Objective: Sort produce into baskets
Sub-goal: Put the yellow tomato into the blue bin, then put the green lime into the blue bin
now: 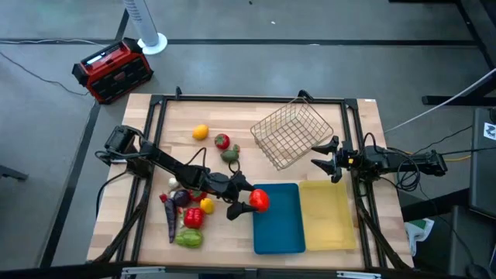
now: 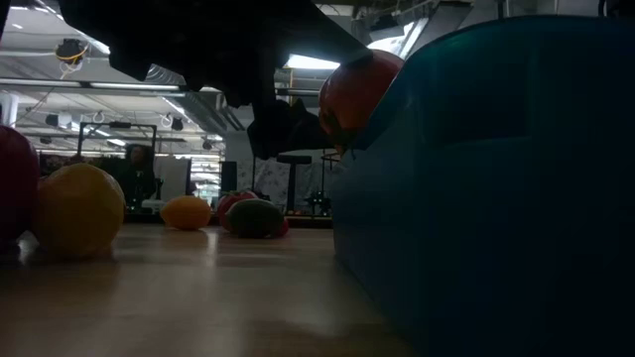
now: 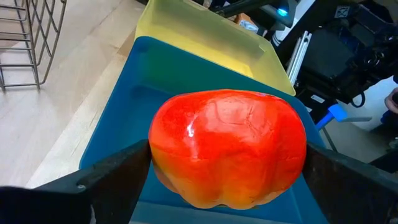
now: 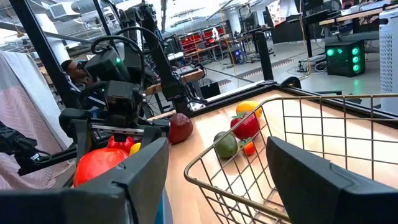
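My left gripper is wide open around a red-orange fruit over the left edge of the flat blue tray. The pale yellow tray lies right of the blue one. The silver wire basket stands at the far middle. My right gripper is open and empty, just right of the basket. More produce lies on the table: an orange piece, a red one, a green one, and a cluster at the near left. My left gripper has the red-orange fruit by its two opposite sides between its two fingers. The fingers come from the table's left, slanting a little down. The fruit is lifted clear, above the blue tray's rim.
A red-and-black box stands on the floor beyond the table's far left corner. A black frame runs around the table top. Bare wood lies between the basket and the trays. In the low view a yellow fruit lies close.
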### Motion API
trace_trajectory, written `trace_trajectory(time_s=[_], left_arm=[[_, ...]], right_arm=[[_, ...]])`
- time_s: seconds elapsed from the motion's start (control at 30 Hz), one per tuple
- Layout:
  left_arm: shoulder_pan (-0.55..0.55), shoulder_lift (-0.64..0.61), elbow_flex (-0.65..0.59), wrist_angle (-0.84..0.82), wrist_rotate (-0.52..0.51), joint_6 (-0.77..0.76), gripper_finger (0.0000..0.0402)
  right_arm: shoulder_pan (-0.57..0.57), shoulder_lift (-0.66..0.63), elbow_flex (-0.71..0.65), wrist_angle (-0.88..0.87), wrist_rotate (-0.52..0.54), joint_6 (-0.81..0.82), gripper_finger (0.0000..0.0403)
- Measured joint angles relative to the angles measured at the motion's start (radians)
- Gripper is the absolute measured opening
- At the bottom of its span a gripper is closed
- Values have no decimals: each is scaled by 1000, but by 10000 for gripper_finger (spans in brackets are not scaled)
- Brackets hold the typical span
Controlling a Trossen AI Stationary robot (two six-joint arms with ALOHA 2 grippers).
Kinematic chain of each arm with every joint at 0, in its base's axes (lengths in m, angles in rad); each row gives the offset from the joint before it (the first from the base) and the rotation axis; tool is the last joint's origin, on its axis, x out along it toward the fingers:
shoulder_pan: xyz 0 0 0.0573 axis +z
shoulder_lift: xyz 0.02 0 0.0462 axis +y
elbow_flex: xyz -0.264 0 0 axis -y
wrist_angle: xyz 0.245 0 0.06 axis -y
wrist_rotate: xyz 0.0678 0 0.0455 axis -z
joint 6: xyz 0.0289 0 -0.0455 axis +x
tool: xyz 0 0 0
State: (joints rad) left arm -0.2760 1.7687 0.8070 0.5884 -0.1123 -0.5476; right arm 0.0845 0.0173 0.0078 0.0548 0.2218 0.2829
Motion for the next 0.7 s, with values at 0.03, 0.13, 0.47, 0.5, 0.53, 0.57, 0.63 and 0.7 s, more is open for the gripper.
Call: trace_trajectory(time_s=[0.03, 0.13, 0.47, 0.5, 0.53, 0.57, 0.63, 0.7], left_arm=[[0, 0, 0, 0, 0, 10, 396], [-1, 0, 0, 0, 19, 48, 399], [4, 0, 0, 12, 45, 60, 399], [4, 0, 0, 19, 45, 62, 399], [4, 0, 0, 30, 45, 76, 399], [4, 0, 0, 40, 43, 95, 399], [4, 0, 0, 58, 32, 131, 399], [7, 0, 0, 78, 20, 163, 399]], right_arm=[[0, 0, 0, 0, 0, 0, 269], [0, 0, 0, 0, 1, 0, 269], [0, 0, 0, 0, 3, 0, 269], [0, 0, 0, 0, 3, 0, 269], [0, 0, 0, 0, 3, 0, 269], [0, 0, 0, 0, 3, 0, 269], [0, 0, 0, 0, 3, 0, 269], [0, 0, 0, 0, 3, 0, 269]])
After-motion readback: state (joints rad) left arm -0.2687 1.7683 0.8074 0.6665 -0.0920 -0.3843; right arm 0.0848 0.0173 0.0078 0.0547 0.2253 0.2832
